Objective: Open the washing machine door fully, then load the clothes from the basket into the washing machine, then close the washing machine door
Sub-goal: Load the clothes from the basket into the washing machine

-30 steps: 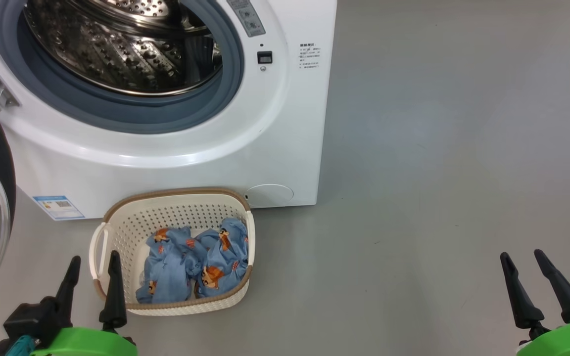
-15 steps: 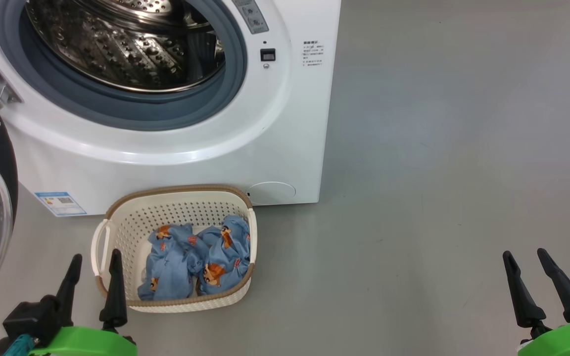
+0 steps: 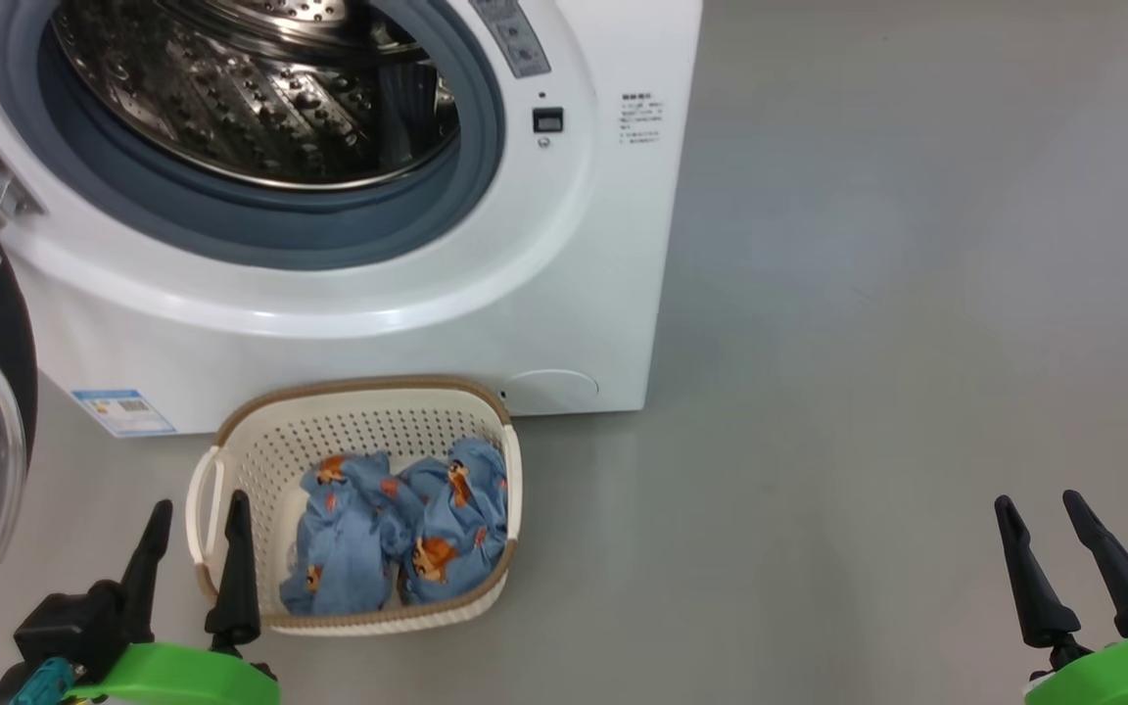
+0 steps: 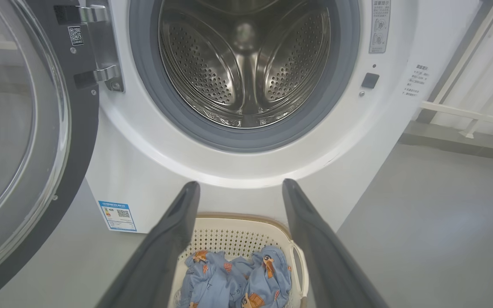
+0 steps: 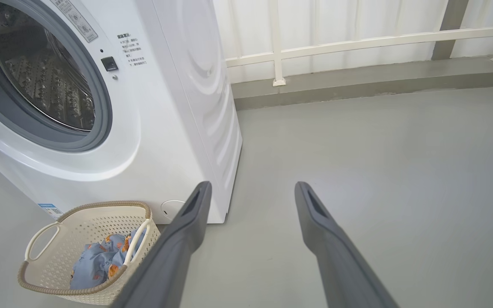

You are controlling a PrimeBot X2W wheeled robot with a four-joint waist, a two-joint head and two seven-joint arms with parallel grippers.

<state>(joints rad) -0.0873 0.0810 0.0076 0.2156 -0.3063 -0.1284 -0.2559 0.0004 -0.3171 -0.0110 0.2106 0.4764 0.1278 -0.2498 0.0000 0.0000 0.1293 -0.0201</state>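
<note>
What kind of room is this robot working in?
Probably a laundry area, perhaps a utility room: a white front-loading washing machine, a basket of blue clothes before it, and a plain grey floor.

The left gripper (image 3: 201,501), two long dark fingers (image 3: 236,573) on a bright green wrist mount (image 3: 172,678), hangs low at the left with jaws spread wide and empty, and the matching right gripper (image 3: 1037,499) does likewise at the right.

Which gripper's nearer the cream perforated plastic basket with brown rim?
Left. The left gripper sits open beside the cream perforated plastic basket, one finger overlapping its rim in the head view. The right gripper hangs open far to its right over grey floor.
</note>
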